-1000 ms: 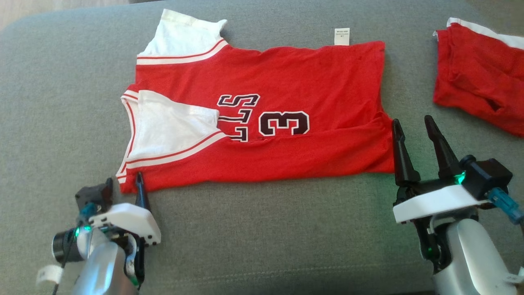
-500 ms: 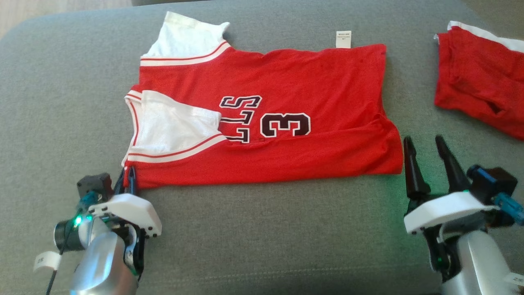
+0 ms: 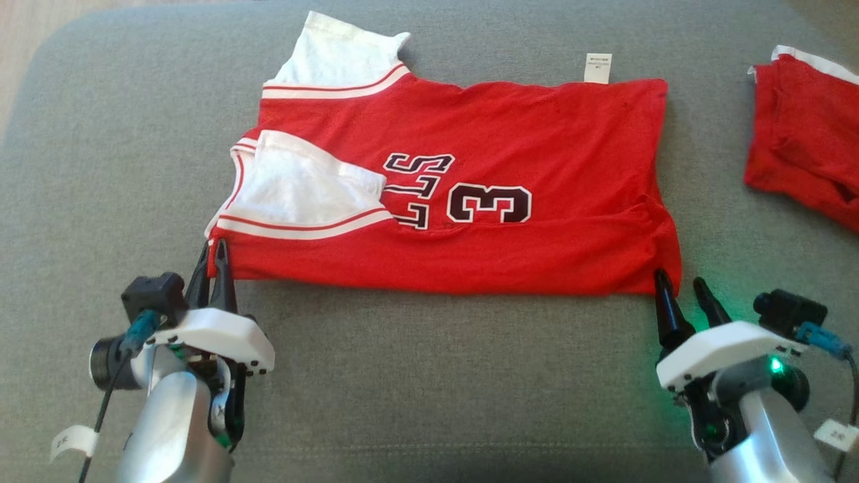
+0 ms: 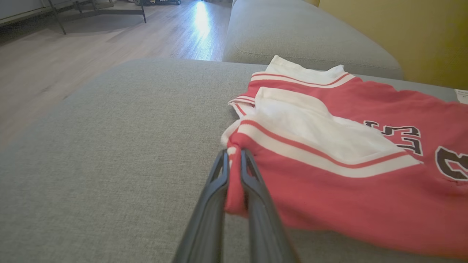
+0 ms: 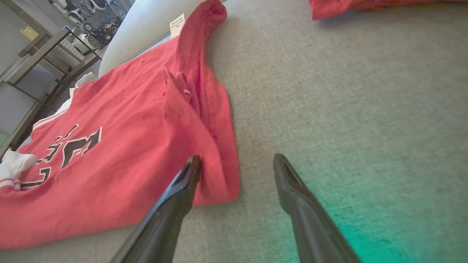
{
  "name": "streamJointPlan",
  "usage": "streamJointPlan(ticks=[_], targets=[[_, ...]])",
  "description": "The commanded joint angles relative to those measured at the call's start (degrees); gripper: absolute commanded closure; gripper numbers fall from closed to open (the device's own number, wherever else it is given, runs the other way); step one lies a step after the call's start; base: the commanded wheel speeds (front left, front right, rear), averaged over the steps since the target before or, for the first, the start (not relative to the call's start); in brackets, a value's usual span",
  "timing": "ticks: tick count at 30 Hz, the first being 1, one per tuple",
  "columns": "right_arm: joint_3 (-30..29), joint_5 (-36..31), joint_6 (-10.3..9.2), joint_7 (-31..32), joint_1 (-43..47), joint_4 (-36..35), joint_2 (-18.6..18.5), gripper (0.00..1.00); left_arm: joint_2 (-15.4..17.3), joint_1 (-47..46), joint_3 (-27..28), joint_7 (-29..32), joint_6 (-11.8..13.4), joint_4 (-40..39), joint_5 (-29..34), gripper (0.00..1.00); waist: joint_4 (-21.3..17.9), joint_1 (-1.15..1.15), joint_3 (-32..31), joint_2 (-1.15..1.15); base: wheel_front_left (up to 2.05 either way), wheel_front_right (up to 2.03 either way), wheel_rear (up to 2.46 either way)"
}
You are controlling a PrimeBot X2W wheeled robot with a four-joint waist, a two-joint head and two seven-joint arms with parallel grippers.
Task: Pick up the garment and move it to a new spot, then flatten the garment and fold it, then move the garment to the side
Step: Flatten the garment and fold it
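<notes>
The garment (image 3: 550, 147) is a red jersey with white sleeves and a dark "3", lying partly folded on a grey cushion (image 3: 436, 376). My left gripper (image 3: 211, 251) is shut on its near left corner, by the white-striped sleeve hem. In the left wrist view a fold of the red garment (image 4: 329, 190) is pinched between the two fingers of the left gripper (image 4: 234, 153). My right gripper (image 3: 679, 278) stands open at the near right corner. In the right wrist view the garment (image 5: 120, 175) has that corner between the spread fingers of the right gripper (image 5: 237, 157).
A second red and white cloth (image 3: 805, 154) lies crumpled at the cushion's far right edge. Wooden floor (image 4: 55, 73) drops off beyond the cushion's left side. Another grey cushion (image 4: 299, 33) stands behind the jersey.
My left gripper closed on the jersey's near left corner. My right gripper, still open, came down at the near right corner. The camera shifted slightly.
</notes>
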Motion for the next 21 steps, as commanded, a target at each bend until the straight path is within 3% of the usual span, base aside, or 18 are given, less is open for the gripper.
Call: streamJointPlan(ticks=[1,7,15,16,17,21], targets=[[1.17,0.67,-0.03,-0.36,-2.28,-0.68,0.00,0.00,0.79,-0.83,1.54,-0.76,0.03,-2.22,0.57,1.00,0.20,0.00,0.12,0.00,0.00,0.00,0.00],[2.67,2.84,-0.03,-0.57,-5.83,5.02,0.01,0.00,0.44,-0.42,1.33,-0.77,-0.39,-3.20,0.93,1.00,0.91,0.00,0.78,0.00,0.00,0.00,0.00],[6.64,7.24,-0.03,-1.44,-7.77,6.72,0.01,0.00,0.32,-0.29,1.54,-0.77,-0.63,-3.05,1.38,1.00,1.20,0.00,0.78,0.00,0.00,0.00,0.00],[6.71,7.16,-0.03,-1.52,-7.85,7.04,0.01,0.60,0.30,-0.25,1.55,-0.77,-0.66,-2.99,1.43,1.00,1.20,0.00,0.68,0.00,0.00,0.00,0.00],[6.65,6.94,-0.03,-1.62,-7.93,7.38,0.01,1.00,0.27,-0.21,1.56,-0.77,-0.69,-2.95,1.47,1.00,1.19,0.00,0.57,0.00,0.00,0.00,0.00],[6.19,6.54,-0.03,-1.82,-8.00,8.09,-0.03,1.00,0.29,0.07,1.46,-0.77,-0.88,-2.52,1.76,1.00,1.01,0.00,0.10,0.00,0.00,0.00,0.00]])
